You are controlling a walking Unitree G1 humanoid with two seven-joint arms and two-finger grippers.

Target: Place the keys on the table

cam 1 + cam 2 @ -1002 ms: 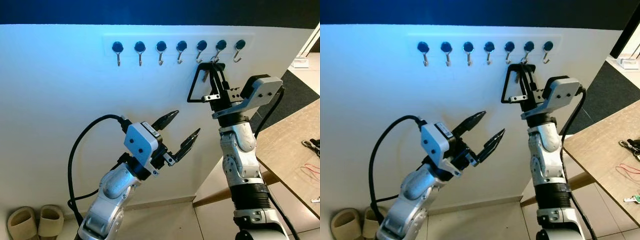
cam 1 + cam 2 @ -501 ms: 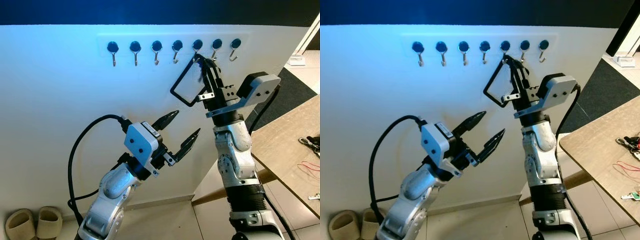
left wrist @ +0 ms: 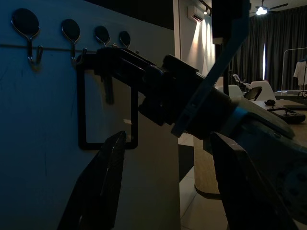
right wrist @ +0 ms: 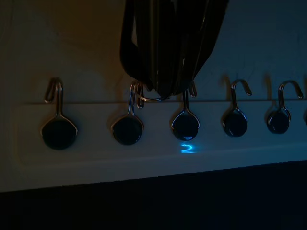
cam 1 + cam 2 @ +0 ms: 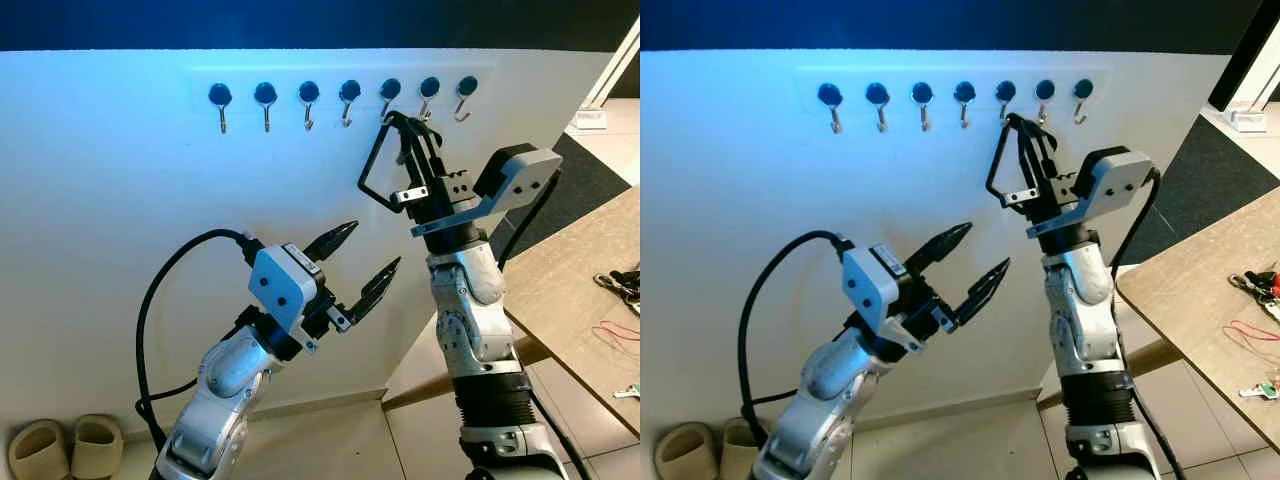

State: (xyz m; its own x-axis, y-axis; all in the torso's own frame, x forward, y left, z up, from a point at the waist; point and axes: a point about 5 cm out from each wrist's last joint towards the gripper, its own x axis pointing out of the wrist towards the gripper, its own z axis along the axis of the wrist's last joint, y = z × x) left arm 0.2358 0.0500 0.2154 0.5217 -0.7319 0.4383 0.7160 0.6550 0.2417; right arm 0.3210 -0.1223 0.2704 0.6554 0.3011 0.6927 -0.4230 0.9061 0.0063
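The keys hang on a black strap loop (image 5: 374, 172) just below the row of wall hooks (image 5: 345, 95). My right gripper (image 5: 405, 130) is raised to the wall under the fifth and sixth hooks and is shut on the top of the strap. In the right wrist view its fingers (image 4: 165, 48) close over the strap, and a metal ring (image 4: 153, 97) sits by a hook. My left gripper (image 5: 365, 262) is held lower and to the left, open and empty, pointing at the wall. In the left wrist view the strap loop (image 3: 108, 108) hangs beyond its fingers (image 3: 103, 187).
A wooden table (image 5: 570, 290) stands at the right with another bunch of keys (image 5: 625, 282) and a red cable (image 5: 615, 330) on it. A pair of slippers (image 5: 55, 445) lies on the floor at lower left. A dark mat (image 5: 600, 165) lies beyond the table.
My right gripper has shifted left along the hook row with the strap, from under the sixth hook. The loop swung out to the left and came partly back. The left arm stayed still.
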